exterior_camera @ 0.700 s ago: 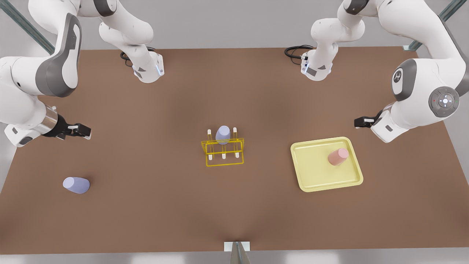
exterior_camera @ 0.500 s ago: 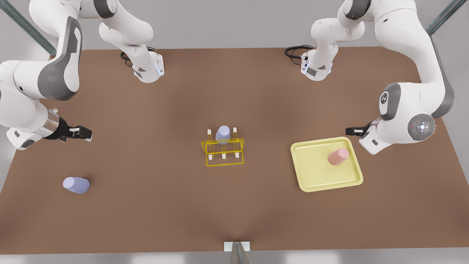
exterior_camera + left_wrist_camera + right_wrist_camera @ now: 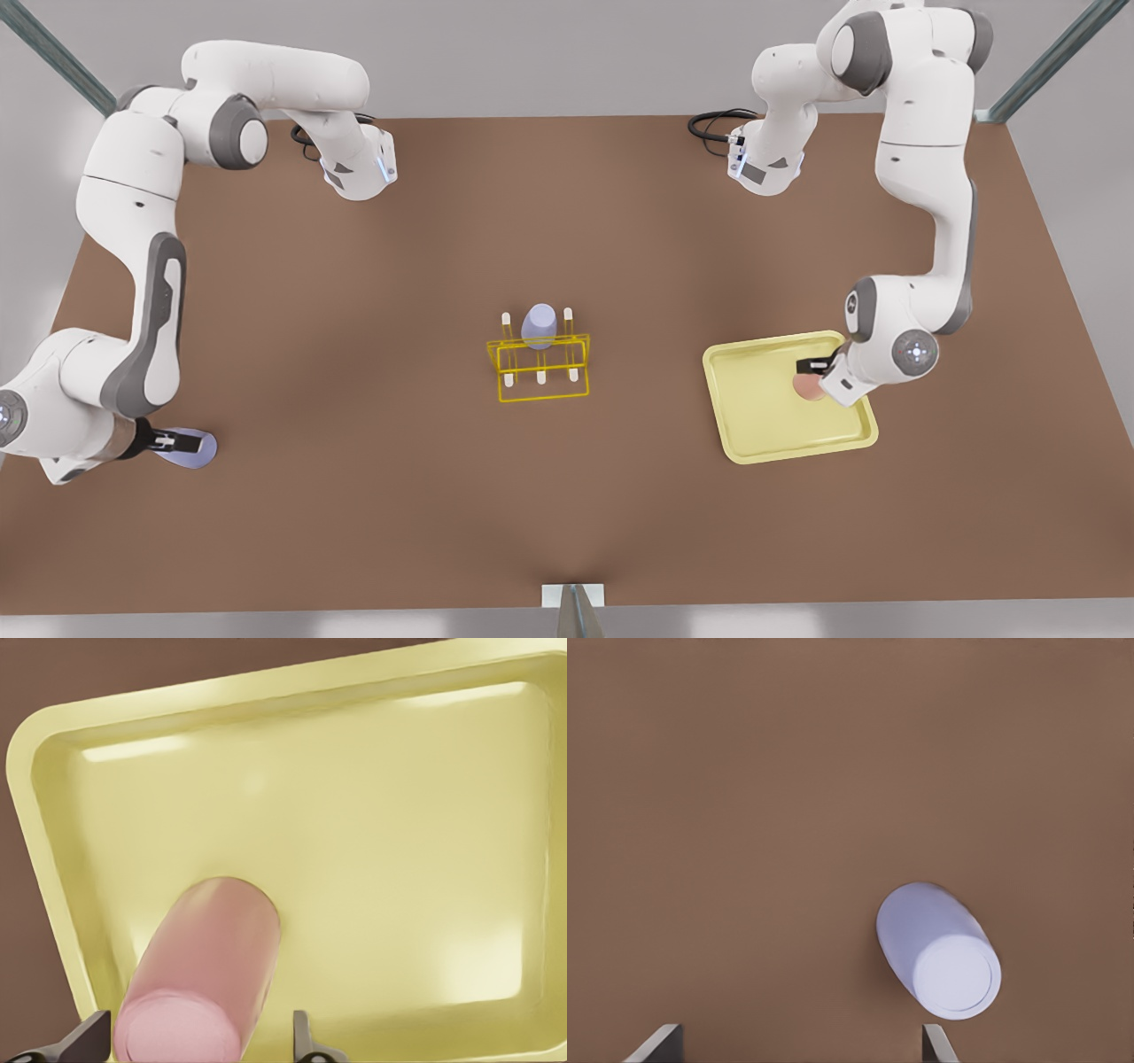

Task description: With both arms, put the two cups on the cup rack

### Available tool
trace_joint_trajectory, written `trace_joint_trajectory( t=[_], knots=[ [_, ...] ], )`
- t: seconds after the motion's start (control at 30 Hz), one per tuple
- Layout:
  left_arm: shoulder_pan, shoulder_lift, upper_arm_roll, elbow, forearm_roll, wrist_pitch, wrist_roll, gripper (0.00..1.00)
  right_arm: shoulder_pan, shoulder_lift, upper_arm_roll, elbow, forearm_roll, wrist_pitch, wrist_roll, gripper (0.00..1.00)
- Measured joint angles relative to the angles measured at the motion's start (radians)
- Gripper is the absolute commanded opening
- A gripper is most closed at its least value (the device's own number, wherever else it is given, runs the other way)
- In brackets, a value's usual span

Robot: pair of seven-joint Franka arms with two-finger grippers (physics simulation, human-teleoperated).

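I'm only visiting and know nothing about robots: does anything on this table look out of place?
Nothing stands out. One lavender cup sits on the yellow rack; the open left gripper flanks the pink cup, and the open right gripper hovers at the other lavender cup.

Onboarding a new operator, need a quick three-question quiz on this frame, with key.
1. True or false: the pink cup rests on the bare table.
2. What is on the cup rack? A: one lavender cup. B: a pink cup. C: two cups.
3. Fill in: the right gripper, fingers open, is at the loose lavender cup on the front view's ____ side.

Key
1. False. It is in the yellow tray, between the open fingers of the left gripper.
2. A.
3. Left.
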Motion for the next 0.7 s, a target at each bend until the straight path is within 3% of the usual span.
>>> trace_joint_trajectory(
  t=[0.27,0.43,0.57,0.7],
  knots=[
    [0.019,0.006,0.002,-0.059,0.001,0.102,0.005,1.00,-0.045,0.121,-0.008,0.142,0.004,0.103,-0.072,1.00],
    [0.011,0.009,0.001,-0.090,-0.001,0.151,0.007,1.00,-0.069,0.123,-0.011,0.087,0.007,0.121,-0.125,1.00],
    [0.008,0.023,0.002,-0.087,0.001,0.169,0.007,0.88,-0.078,0.118,-0.009,0.045,0.006,0.131,-0.162,1.00],
    [0.008,0.028,0.002,-0.083,0.005,0.180,0.005,0.88,-0.076,0.114,-0.008,-0.010,0.003,0.154,-0.191,1.00]
  ],
)
